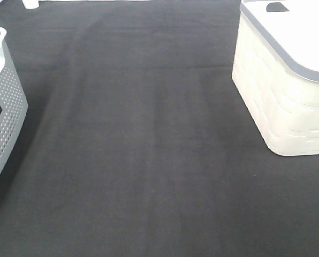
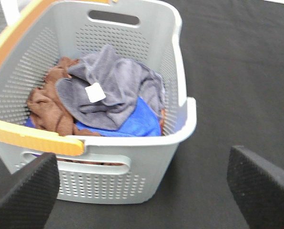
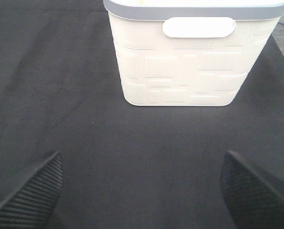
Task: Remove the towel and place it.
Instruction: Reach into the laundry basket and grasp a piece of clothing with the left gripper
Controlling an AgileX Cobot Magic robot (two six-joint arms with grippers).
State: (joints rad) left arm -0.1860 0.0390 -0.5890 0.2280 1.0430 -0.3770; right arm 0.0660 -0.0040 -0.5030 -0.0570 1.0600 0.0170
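black table covering (image 1: pixel 149 134), faint creases, even light

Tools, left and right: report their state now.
Left tool: open, holding nothing.
Right tool: open, holding nothing.

- Left pincer (image 2: pixel 142 191) is spread wide, its two black textured fingers (image 2: pixel 25 191) far apart, nothing gripped.
- Right pincer (image 3: pixel 142 193), pretty much same deal: jaws gaping, ribbed black fingers (image 3: pixel 30 195) apart, holding nothing.
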